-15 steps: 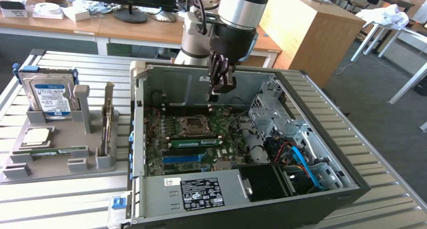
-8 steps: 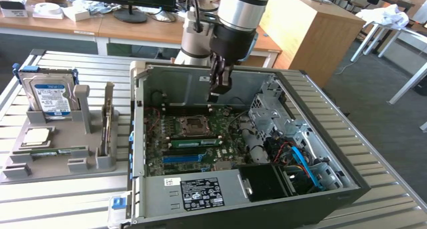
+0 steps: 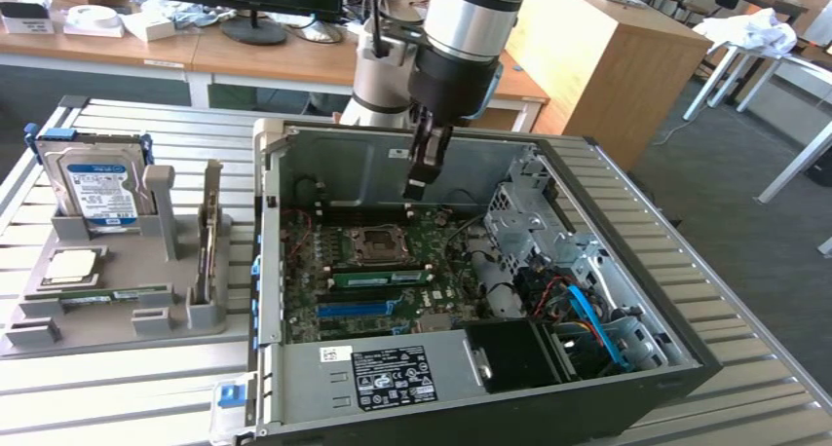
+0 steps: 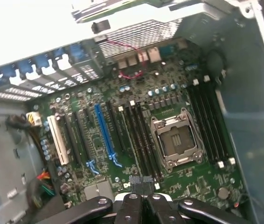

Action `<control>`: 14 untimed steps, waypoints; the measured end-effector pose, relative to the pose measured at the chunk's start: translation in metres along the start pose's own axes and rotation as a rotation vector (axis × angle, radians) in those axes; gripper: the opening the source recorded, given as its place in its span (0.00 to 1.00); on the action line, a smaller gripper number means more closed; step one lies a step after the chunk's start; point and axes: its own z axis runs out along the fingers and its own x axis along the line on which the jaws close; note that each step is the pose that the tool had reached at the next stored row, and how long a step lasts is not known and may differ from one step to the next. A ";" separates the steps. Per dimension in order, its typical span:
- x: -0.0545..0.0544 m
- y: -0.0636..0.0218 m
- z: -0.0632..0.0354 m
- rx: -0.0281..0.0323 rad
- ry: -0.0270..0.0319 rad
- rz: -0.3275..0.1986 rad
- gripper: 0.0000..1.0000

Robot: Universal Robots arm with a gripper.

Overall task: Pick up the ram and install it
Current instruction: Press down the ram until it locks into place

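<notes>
Green ram (image 3: 103, 295) lies in the grey holder (image 3: 156, 319); tool (image 3: 418, 188) pressed together, labels unreadable.

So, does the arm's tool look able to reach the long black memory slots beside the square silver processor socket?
Probably yes: the grey computer case lies open, the tool hangs inside it right over the long black memory slots, and no cable crosses them.

Computer case (image 3: 624, 271): motherboard (image 3: 377, 271) inside, gripper (image 3: 419, 188) above it. Holder (image 3: 117, 271) on exterior view's left: hard drive (image 3: 94, 185) behind, processor (image 3: 72, 264) and ram (image 3: 97, 295) in front.
</notes>
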 end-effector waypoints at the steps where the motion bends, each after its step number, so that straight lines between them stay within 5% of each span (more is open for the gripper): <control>1: 0.000 0.0000 0.0000 0.0000 -0.0005 0.018 0.10; 14: 0.000 0.0000 0.0002 0.0000 -0.0079 0.254 0.10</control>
